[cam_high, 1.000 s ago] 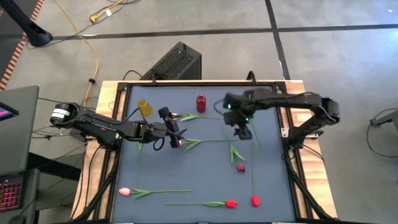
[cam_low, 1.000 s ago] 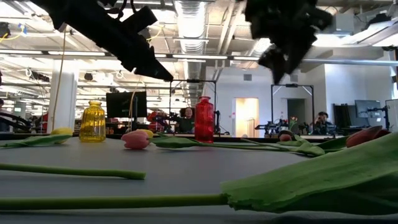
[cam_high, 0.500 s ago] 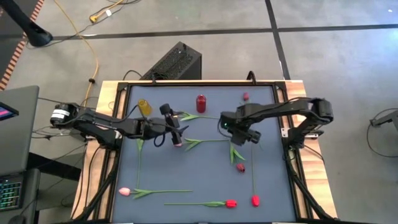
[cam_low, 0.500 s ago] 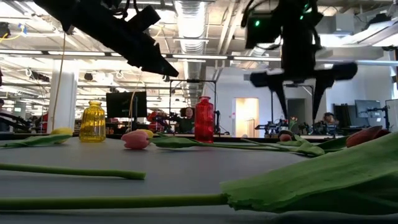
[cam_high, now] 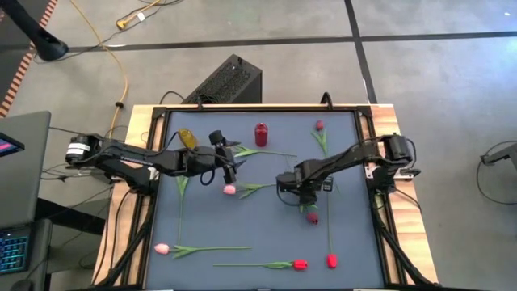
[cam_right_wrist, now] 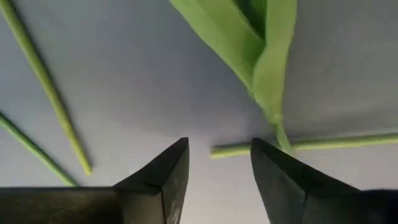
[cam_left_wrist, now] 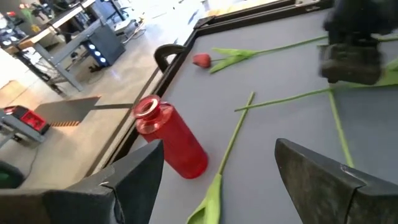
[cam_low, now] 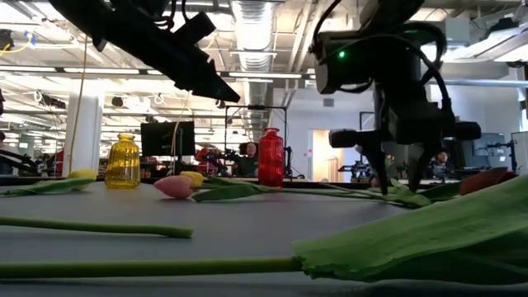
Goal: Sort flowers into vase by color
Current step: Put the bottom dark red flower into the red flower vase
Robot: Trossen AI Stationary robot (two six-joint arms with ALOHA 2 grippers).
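My right gripper (cam_high: 292, 192) (cam_low: 398, 188) points straight down just above the mat, open. In its wrist view the fingers (cam_right_wrist: 165, 171) stand on either side of a green stem's cut end (cam_right_wrist: 217, 150), beside another tulip's leaf (cam_right_wrist: 261, 56); I see no touch. A dark maroon tulip head (cam_high: 312, 217) lies just nearer. My left gripper (cam_high: 229, 167) (cam_left_wrist: 219, 146) hovers open and empty near the red vase (cam_high: 261, 133) (cam_left_wrist: 171, 140). A pink tulip (cam_high: 229, 189) lies flat below it. The yellow vase (cam_high: 187, 139) (cam_low: 122, 162) stands upright at the far left.
More tulips lie flat on the mat: a maroon one (cam_high: 318, 125) at the far right, two red ones (cam_high: 300, 263) (cam_high: 331, 260) and a pink one (cam_high: 161, 249) by the near edge. A raised black frame (cam_high: 242, 108) rims the table. People sit in the room behind.
My right gripper has swung from beside the red vase toward the table's near edge, turned its fingers straight down and sunk to just above the mat at the stem end. My left gripper has drawn back a little toward the far edge, away from the pink tulip.
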